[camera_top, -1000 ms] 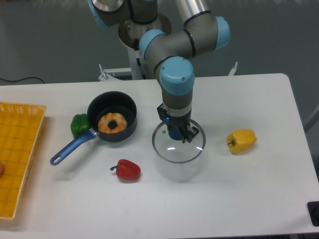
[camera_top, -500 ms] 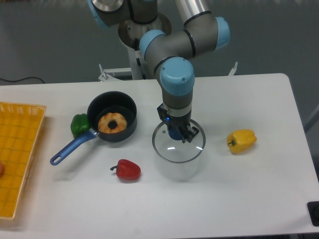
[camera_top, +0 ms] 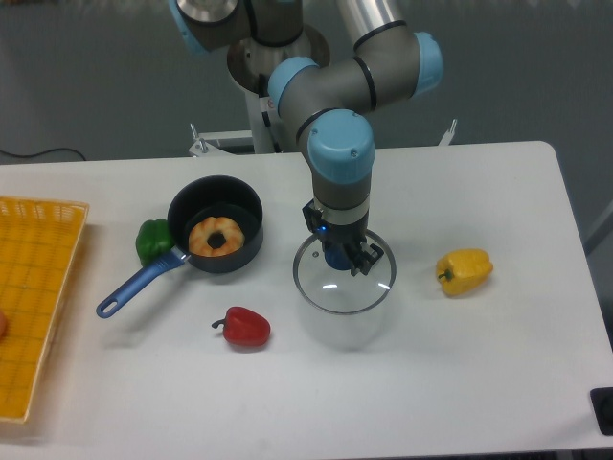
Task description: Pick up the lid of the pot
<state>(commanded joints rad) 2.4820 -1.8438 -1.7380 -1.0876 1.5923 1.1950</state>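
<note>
Black pan (camera_top: 243, 218), blue-knobbed lid (camera_top: 343, 290)

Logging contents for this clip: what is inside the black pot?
The black pot holds a brown, ring-shaped item. Whatever may lie beneath that item is covered and cannot be seen.
</note>
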